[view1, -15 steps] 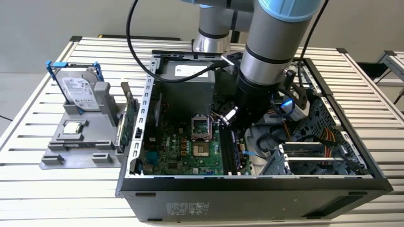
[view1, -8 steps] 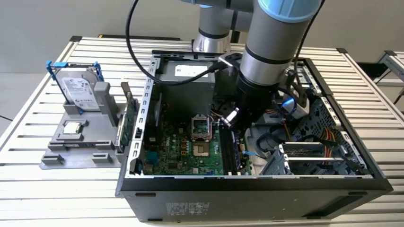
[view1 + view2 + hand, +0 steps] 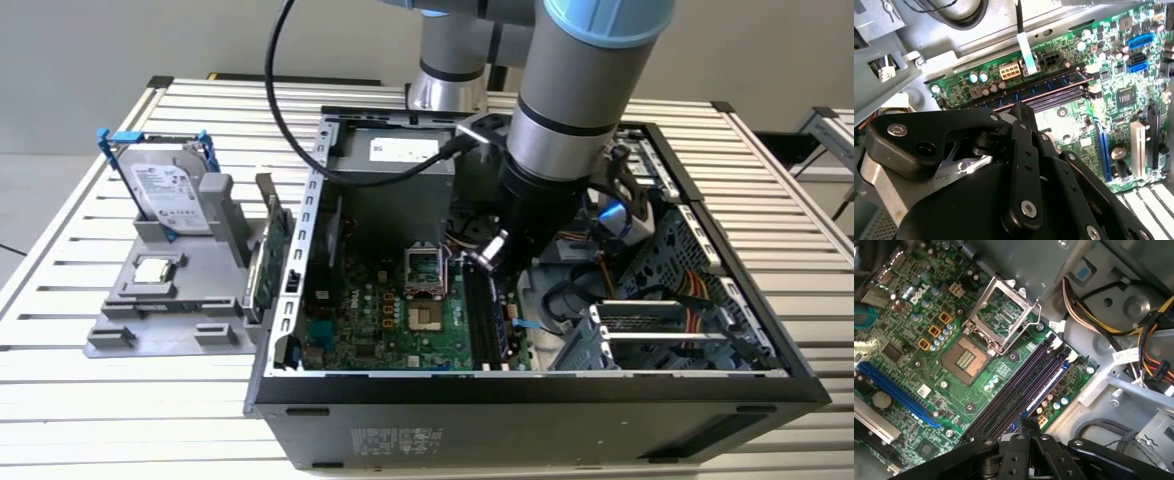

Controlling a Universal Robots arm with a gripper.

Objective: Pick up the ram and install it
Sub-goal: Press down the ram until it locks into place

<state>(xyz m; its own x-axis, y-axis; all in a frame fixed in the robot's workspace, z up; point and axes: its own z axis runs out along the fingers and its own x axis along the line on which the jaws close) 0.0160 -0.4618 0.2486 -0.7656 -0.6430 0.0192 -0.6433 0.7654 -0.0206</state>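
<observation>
End effector (image 3: 1029,432) points down over ram (image 3: 1051,85) in slot.

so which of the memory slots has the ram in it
The outermost slot, nearest the motherboard's edge and farthest from the CPU socket. The blue-green ram runs along it, while the other slots beside it are bare and dark.

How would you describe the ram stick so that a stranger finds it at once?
Inside the open computer case, on the green motherboard, long dark slots lie side by side. The ram is the slim blue-green stick in the slot nearest the board's edge, by the gripper; the slots beside it are empty.
</observation>
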